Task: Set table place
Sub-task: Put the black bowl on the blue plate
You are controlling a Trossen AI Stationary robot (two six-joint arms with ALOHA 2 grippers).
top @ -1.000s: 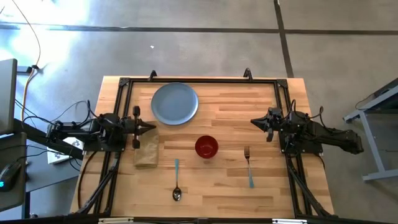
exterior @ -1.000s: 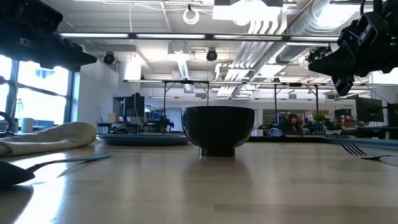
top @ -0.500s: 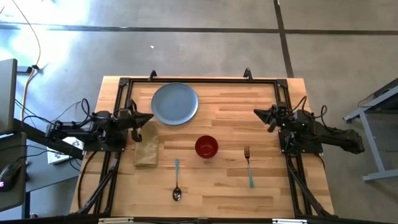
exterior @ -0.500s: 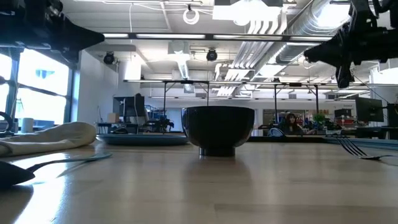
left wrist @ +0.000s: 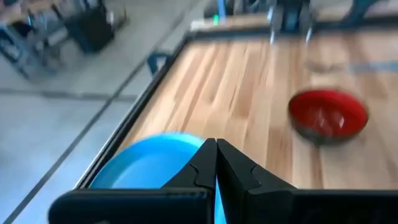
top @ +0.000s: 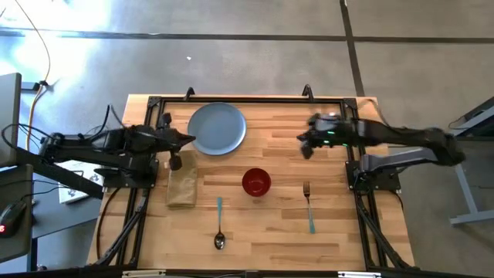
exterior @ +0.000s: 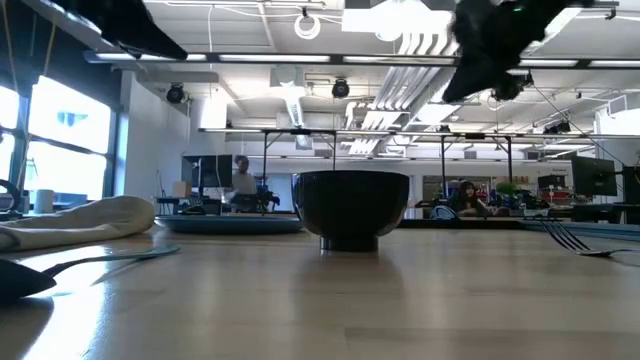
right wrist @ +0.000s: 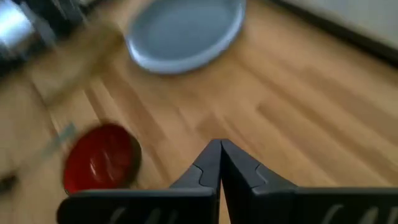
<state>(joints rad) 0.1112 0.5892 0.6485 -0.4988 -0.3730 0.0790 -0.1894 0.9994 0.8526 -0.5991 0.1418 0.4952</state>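
Observation:
A round blue-grey plate (top: 217, 129) lies flat at the table's far side, left of centre. A small red bowl (top: 256, 182) stands upright mid-table. A spoon with a teal handle (top: 219, 222) lies near the front edge. A fork with a teal handle (top: 309, 207) lies right of the bowl. My left gripper (top: 191, 139) is shut, raised just left of the plate; the plate shows under it in the left wrist view (left wrist: 146, 165). My right gripper (top: 302, 139) is shut and empty, raised above bare wood right of the plate.
A tan folded cloth (top: 182, 184) lies at the table's left side, in front of my left gripper. A black rail frame (top: 247, 100) edges the tabletop. Bare wood lies between the plate and my right gripper and in front of the bowl.
My left gripper has risen and moved toward the plate. My right arm has stretched out from the table's right edge toward the centre and risen. Plate, bowl, spoon, fork and cloth have stayed put.

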